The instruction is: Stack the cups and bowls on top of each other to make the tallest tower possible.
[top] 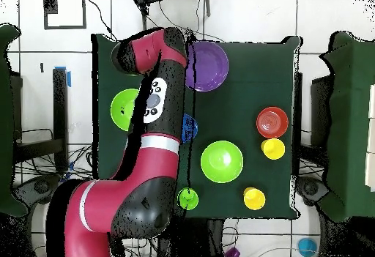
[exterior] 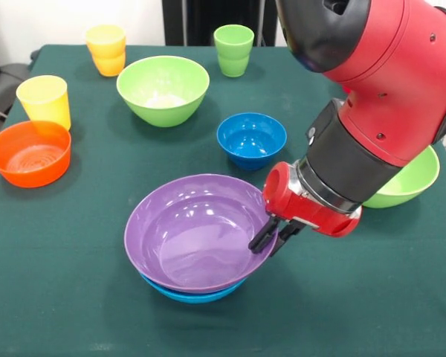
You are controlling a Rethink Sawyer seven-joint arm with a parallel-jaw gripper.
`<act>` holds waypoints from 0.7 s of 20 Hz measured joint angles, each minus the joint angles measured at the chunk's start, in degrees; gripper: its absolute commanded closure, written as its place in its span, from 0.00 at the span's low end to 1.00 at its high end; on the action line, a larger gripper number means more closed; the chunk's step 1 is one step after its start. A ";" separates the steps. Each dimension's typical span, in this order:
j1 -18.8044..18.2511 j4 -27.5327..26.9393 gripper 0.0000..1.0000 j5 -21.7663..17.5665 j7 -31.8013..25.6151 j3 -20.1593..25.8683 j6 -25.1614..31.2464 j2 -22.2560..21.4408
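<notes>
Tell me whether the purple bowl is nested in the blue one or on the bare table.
Nested. The purple bowl sits upright inside the large blue bowl, whose rim shows just beneath it. The gripper is at its rim.

We see the gripper (exterior: 275,236) at the three-o'clock rim of the wide purple bowl (exterior: 193,234), which is nested in the large blue bowl (exterior: 189,292), with the small blue bowl (exterior: 250,140) at one o'clock beyond.

The red and black arm (exterior: 386,97) reaches down from the upper right, wrist angled left, its claw (exterior: 271,238) with black fingers close together.
</notes>
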 measured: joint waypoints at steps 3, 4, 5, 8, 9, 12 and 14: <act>0.01 -0.03 1.00 0.04 0.39 -0.17 0.00 0.06; 0.01 -0.03 1.00 0.05 0.48 -0.24 0.00 0.09; 0.01 -0.03 1.00 0.06 0.53 -0.28 0.00 0.11; 0.01 -0.43 1.00 0.07 0.53 -0.58 0.01 0.39; 0.01 -0.55 1.00 0.08 0.53 -0.64 0.01 0.47; 0.01 -1.24 1.00 0.13 0.53 -1.10 0.02 0.95; 0.01 -1.73 1.00 0.15 0.53 -1.39 0.01 1.26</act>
